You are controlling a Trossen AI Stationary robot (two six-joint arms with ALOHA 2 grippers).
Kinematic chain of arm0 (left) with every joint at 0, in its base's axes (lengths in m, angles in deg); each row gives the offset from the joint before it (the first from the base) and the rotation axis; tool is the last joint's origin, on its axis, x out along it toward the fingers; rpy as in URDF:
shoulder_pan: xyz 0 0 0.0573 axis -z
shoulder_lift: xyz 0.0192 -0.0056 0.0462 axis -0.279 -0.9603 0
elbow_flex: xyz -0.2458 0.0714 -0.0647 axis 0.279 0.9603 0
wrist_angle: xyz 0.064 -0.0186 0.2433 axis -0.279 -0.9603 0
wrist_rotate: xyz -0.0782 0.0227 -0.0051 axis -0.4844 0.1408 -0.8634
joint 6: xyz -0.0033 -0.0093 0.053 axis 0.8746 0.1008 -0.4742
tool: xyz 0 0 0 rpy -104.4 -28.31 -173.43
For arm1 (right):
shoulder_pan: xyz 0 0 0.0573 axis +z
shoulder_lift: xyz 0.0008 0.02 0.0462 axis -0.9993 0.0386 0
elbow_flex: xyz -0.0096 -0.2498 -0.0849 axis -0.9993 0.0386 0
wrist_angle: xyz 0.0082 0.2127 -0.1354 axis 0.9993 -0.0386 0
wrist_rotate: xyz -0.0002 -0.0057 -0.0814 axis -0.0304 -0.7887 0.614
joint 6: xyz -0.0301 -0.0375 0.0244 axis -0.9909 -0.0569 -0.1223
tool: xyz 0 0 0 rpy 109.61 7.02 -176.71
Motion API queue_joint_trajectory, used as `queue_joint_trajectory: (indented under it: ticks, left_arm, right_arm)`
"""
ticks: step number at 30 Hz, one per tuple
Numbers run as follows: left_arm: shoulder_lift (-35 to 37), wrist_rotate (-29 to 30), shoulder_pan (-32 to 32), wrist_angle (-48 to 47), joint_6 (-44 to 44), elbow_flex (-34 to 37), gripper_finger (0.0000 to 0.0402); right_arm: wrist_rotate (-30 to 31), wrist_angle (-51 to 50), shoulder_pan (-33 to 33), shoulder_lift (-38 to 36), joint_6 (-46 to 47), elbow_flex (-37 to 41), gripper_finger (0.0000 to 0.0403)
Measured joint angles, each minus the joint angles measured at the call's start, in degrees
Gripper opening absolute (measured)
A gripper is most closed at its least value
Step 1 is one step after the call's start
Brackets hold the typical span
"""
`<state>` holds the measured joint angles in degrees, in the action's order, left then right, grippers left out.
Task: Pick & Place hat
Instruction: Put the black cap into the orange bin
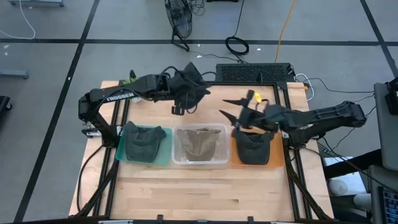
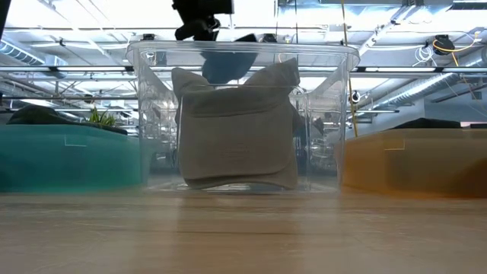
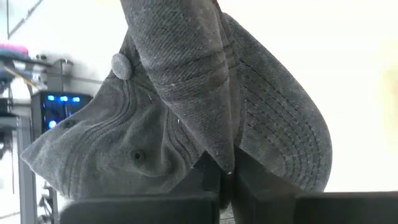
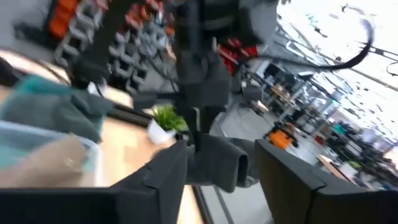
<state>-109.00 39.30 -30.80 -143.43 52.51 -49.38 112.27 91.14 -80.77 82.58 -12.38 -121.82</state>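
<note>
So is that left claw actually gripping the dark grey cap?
Touching. The left wrist view shows the left claw shut on the dark grey cap, fabric pinched between its fingers. The high view shows the cap hanging from it above the table.

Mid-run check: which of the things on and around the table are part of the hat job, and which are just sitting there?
In the job:
- grey hat, clamped in the left gripper
- teal bin, clear bin, orange bin, each holding a hat
- right gripper, open, above the orange bin

Just lying about:
- small plant
- black vented box
</note>
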Motion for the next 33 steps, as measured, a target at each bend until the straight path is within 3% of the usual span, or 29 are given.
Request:
queue_joint_trajectory:
  ticks: [9, 15, 20, 26, 33]
  left_arm:
    - [0.0, 0.09, 5.39, 5.64, -1.49, 0.0, 0.0007]
    - [0.0, 0.22, 6.31, 6.03, -2.65, 0.0, 0.002]
    - [0.0, 0.24, 6.91, 8.54, -3.26, 0.0, 0.0007]
    - [0.0, 0.24, 7.28, 8.66, -3.02, 0.0, 0.0023]
    - [0.0, 0.31, 7.28, 10.56, -2.4, 0.0, 0.0012]
  right_arm:
    - [-1.7, -1.7, -6.21, 11.28, -2.91, -8.1, 0.0239]
    - [-5.04, -1.9, -7.92, 13.03, -1.68, -8.93, 0.0235]
    - [-7.55, -4.33, -9.45, 14.01, 1.02, -8.91, 0.0221]
    - [-7.52, -4.2, -10.07, 13.48, 1.37, -8.89, 0.0176]
    - [-7.52, -6.34, -10.04, 13.27, -0.78, -8.91, 0.0048]
